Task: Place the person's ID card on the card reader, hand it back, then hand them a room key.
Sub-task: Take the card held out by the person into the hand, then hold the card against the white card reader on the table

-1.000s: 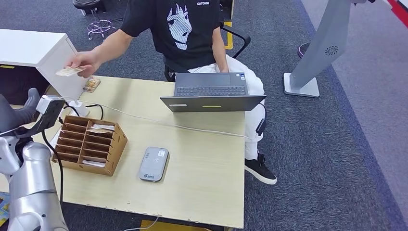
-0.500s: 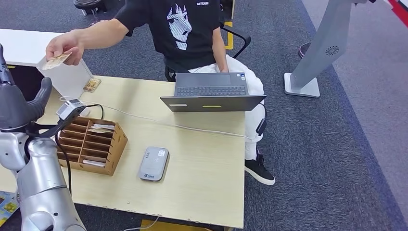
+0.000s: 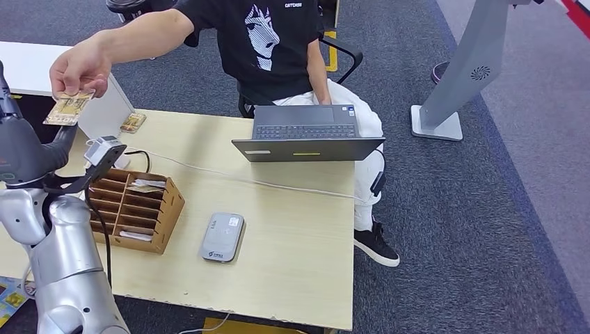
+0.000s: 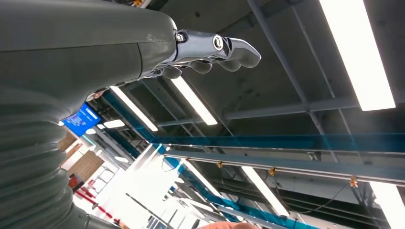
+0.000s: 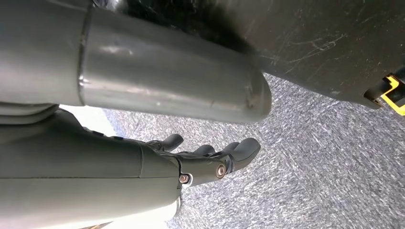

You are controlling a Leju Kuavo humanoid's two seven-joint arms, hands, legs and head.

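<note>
A seated person's hand (image 3: 80, 68) holds out a tan ID card (image 3: 68, 107) over the table's far left corner. My left hand (image 3: 24, 149) is raised just below and left of the card, its thumb (image 3: 64, 136) a little under it and nothing in its grasp. In the left wrist view the left hand (image 4: 210, 50) points up at the ceiling with fingers stretched out and empty. The grey card reader (image 3: 222, 236) lies flat on the table's near middle. A wooden slotted box (image 3: 129, 209) holds room key cards (image 3: 145, 186). My right hand (image 5: 210, 160) hangs over carpet, holding nothing.
An open laptop (image 3: 306, 136) sits at the far side of the table (image 3: 292, 257), with a white cable (image 3: 209, 174) running across to it. A small card (image 3: 132, 123) lies near the far left corner. A white cabinet (image 3: 104, 115) stands at the left, a grey stand (image 3: 459, 76) at the right.
The person's hand has swung the ID card left and down towards my left hand. My left arm rose over the last second and now holds nearly still below the card.
</note>
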